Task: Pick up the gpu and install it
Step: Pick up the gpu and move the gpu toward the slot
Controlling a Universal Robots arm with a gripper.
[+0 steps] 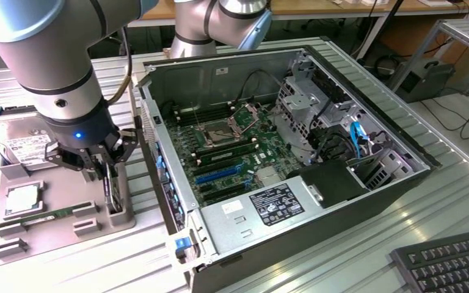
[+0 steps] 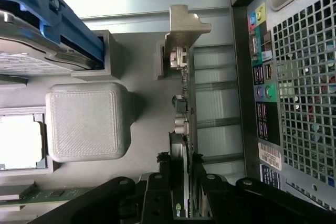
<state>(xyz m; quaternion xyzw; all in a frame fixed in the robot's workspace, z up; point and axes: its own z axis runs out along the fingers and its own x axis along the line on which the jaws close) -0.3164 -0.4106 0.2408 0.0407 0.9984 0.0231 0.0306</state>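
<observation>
Gripper (image 2: 182,203) fingers clamp the gpu (image 2: 186,129), upright in its tray (image 1: 55,186); not lifted, case (image 1: 316,244) slot unfilled.

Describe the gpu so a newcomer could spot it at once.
Find the open computer case; beside it, on the exterior view's left, lies a grey tray of parts. The gpu stands on edge in the tray's slot nearest the case, the gripper closed on it. Unlike the flat-lying processor chip, it is a thin dark upright card with a silvery bracket.
</observation>
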